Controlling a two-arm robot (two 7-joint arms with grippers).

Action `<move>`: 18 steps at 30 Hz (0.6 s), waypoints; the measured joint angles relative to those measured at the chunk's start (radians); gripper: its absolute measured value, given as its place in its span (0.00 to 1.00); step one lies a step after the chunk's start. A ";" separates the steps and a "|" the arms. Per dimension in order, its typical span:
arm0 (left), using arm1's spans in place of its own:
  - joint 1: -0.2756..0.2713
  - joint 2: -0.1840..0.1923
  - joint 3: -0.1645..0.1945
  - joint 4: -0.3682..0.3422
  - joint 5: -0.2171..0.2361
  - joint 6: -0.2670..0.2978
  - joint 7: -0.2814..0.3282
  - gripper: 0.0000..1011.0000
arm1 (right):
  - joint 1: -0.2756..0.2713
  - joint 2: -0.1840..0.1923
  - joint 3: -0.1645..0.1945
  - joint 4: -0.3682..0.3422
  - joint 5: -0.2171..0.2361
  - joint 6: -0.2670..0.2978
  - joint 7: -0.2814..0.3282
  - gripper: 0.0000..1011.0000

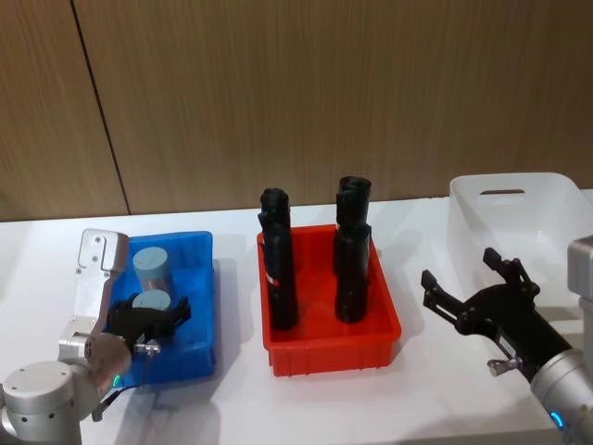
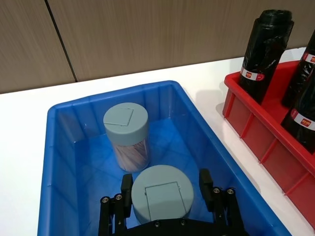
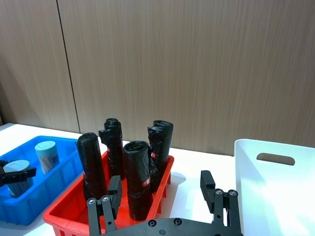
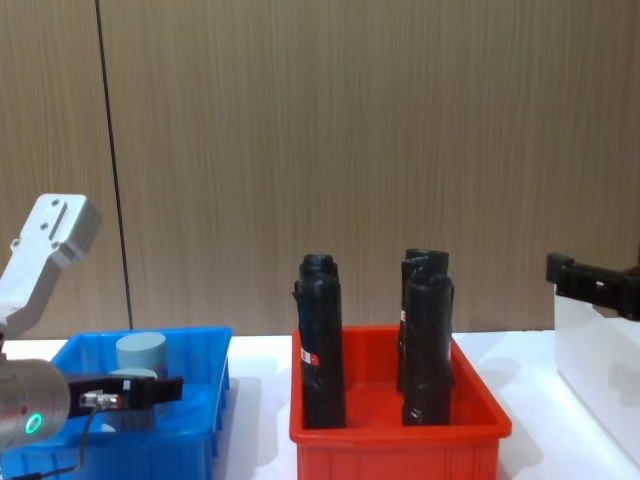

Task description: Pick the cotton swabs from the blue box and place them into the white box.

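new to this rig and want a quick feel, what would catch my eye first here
The red bin in the middle, with tall black rolls standing upright in it. To its left, the left gripper reaches into the blue box at the nearer swab tub of two. On the right, the right gripper hangs open near the white box.

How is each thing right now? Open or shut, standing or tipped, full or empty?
near swab tub: upright, lid on, inside the left gripper
far swab tub: upright, lid on
blue box: holds both tubs
white box: nothing seen inside
black rolls: standing in the red bin
left gripper: open, down in the blue box
right gripper: open, empty, near the white box
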 joint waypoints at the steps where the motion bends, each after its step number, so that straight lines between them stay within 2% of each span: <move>1: 0.000 0.000 0.000 0.000 0.001 0.002 0.002 0.82 | 0.000 0.000 0.000 0.000 0.000 0.000 0.000 0.99; 2: 0.000 0.000 0.000 0.000 0.004 0.008 0.008 0.82 | 0.000 0.000 0.000 0.000 0.000 0.000 0.000 0.99; 4: 0.000 0.000 -0.001 -0.002 0.007 0.013 0.013 0.75 | 0.000 0.000 0.000 0.000 0.000 0.000 0.000 0.99; 8: 0.003 0.001 -0.001 -0.015 0.018 0.027 0.025 0.66 | 0.000 0.000 0.000 0.000 0.000 0.000 0.000 0.99; 16: 0.020 0.012 -0.003 -0.075 0.059 0.054 0.051 0.66 | 0.000 0.000 0.000 0.000 0.000 0.000 0.000 0.99; 18: 0.031 0.021 -0.004 -0.122 0.082 0.067 0.056 0.66 | 0.000 0.000 0.000 0.000 0.000 0.000 0.000 0.99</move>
